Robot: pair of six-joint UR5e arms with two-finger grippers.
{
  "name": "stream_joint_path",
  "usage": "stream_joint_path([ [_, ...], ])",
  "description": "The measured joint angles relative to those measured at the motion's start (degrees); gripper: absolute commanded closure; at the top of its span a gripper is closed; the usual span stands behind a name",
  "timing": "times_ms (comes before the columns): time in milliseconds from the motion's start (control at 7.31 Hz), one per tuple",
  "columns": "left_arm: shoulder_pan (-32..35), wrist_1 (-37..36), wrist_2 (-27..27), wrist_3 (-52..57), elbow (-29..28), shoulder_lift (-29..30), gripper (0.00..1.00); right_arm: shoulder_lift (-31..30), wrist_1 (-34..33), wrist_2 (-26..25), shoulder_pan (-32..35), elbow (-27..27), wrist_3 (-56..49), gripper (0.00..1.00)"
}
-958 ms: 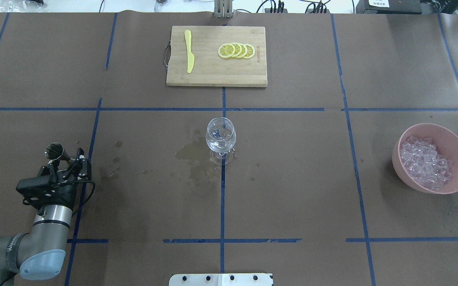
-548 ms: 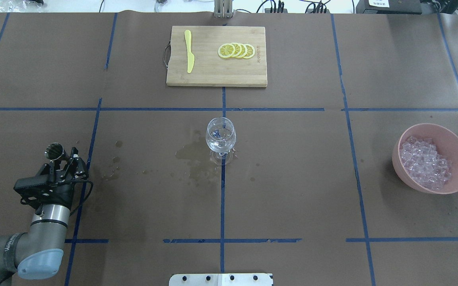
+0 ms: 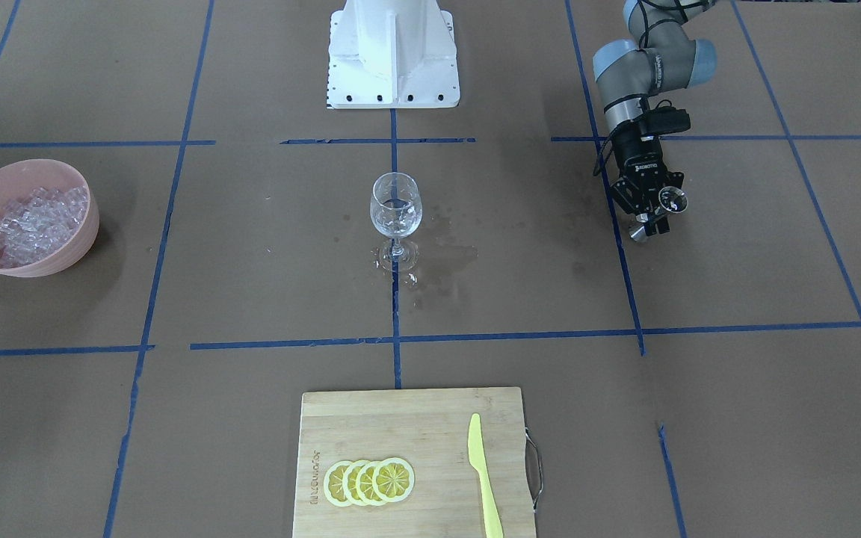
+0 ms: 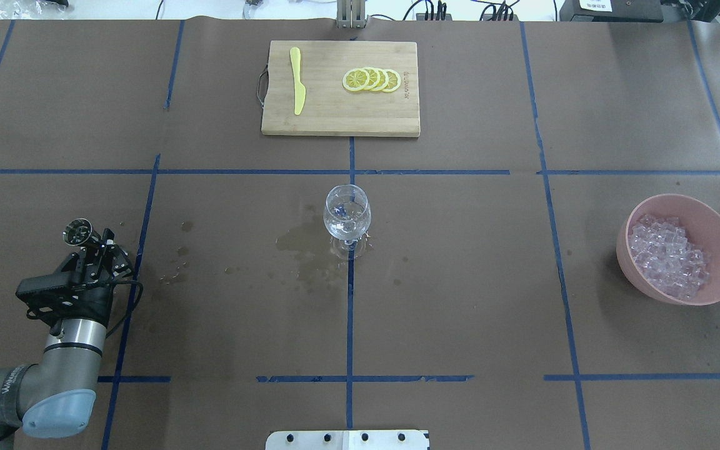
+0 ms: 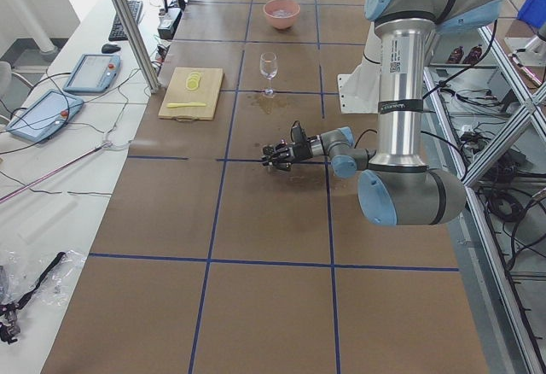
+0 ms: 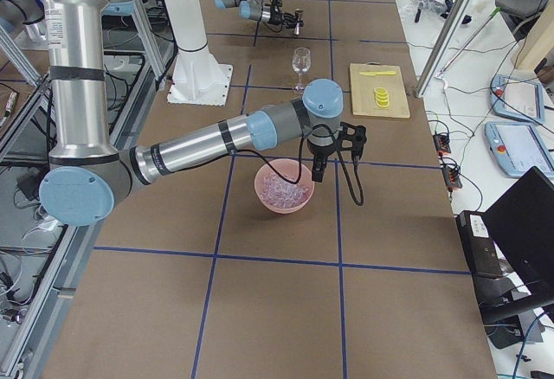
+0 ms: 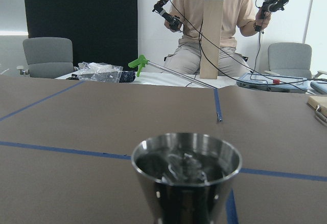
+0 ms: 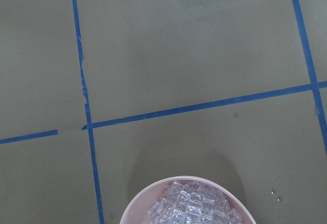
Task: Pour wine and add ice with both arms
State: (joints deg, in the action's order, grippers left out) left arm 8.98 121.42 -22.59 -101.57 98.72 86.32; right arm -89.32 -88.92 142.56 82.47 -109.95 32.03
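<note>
A brown paper tabletop [image 4: 460, 281], ruled into squares with blue tape, fills our view. A wine glass [image 4: 347, 215] stands upright at its middle. A dark wet patch [image 4: 300, 242] on the paper touches the glass's foot on the robot's left side.

Well apart from the glass, the left arm [image 4: 69, 350] reaches low over the robot's left part of the tabletop. The left jaws are closed narrow on a small steel jigger [image 4: 77, 231], which is roughly upright with its mouth up. The right arm [image 6: 216, 141] hangs above a pink bowl [image 4: 716, 231] at the robot's far right. The right jaws are wide open.

We judge spilling to be the main risk. If the jigger tips while it is carried, or pours beside the narrow rim, more liquid lands on the paper. A knock from the jigger or the jaws could topple the stemmed glass, whose foot sits on damp paper. The smooth cubes could slip from the right jaws, miss the glass, or splash the liquid out.

The wine [image 3: 394, 223] is a small amount of clear, water-like liquid, low in the glass. The ice [image 4: 669, 256] is a heap of small, glassy, whitish cubes in the bowl. Glints show inside the jigger, but we cannot tell whether it holds liquid.
</note>
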Motion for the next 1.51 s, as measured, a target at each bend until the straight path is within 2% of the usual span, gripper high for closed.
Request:
stream_joint_path([
  [548,4.76,0.09,-0.02,7.51,6.98,-0.56,1.0,-0.06,0.07,0.14,0.03,-0.08,-0.02,0.0],
  [821,5.81,0.26,-0.1,12.16,9.42,2.18,1.0,-0.06,0.07,0.17,0.0,-0.09,-0.01,0.0],
  [1506,7.77,2.06,-0.58,25.29,10.17,9.55,1.0,0.11,0.07,0.09,-0.12,-0.09,-0.03,0.0],
])
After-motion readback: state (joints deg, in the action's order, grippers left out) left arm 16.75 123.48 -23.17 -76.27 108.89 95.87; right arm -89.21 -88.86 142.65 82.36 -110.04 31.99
